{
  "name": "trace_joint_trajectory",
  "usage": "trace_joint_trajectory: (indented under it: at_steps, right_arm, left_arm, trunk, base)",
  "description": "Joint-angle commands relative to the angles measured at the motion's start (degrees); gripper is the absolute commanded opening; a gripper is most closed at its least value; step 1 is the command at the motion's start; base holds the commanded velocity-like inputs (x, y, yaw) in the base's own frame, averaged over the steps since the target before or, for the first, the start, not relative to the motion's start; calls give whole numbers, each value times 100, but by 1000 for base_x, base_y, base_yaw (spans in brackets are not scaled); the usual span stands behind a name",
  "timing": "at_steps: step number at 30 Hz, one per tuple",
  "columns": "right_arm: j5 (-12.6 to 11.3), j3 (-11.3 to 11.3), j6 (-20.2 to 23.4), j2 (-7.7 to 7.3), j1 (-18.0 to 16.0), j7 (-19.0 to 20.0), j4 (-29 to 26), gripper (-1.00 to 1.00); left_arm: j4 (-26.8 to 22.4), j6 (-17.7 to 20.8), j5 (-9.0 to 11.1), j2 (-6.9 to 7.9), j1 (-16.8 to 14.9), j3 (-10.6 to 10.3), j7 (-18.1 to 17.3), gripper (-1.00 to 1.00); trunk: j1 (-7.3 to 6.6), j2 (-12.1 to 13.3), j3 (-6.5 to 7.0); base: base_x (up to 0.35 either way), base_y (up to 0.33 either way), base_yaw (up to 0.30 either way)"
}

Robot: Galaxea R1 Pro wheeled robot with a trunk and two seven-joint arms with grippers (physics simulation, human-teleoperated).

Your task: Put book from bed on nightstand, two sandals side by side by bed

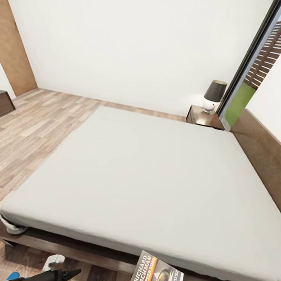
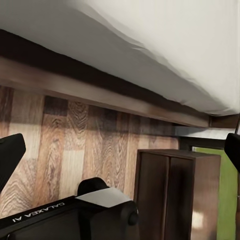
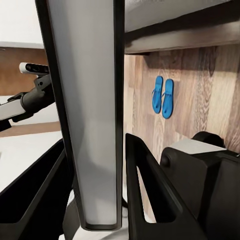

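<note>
Book is in my right pincer, pinched at the lower edge and held upright off the near long side of the bed, over the floor. In the right wrist view the fingers sit pressed against its dark covers, so it's off the mattress. It looks like a thick book, probably fairly stiff and a bit slick on the cover, so I'd guess a grip near the spine holds better than a corner; held this low it could swing.

Left pincer is spread and empty, low by the bed frame.

Both sandals lie side by side on the floor, close to the bed frame, so that half looks about done.

Nightstand is at the far corner by the headboard, with a lamp taking up part of the top, leaving only a strip of free space. The open floor along the bed's left side looks like the easy route there.
</note>
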Motion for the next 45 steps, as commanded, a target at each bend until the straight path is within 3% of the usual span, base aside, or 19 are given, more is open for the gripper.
trace_joint_trajectory:
  at_steps: [1,45]
  right_arm:
    - [-60,48,62,-5,-3,11,-2,-100]
    - [-60,48,-55,-5,-3,14,7,-100]
  left_arm:
    - [-2,36,58,4,-3,-41,-12,100]
    - [-2,36,58,-5,-3,-49,-7,100]
  trunk:
    - [0,-4,4]
    - [0,-4,412]
  base:
    - [0,0,0]
    - [0,0,0]
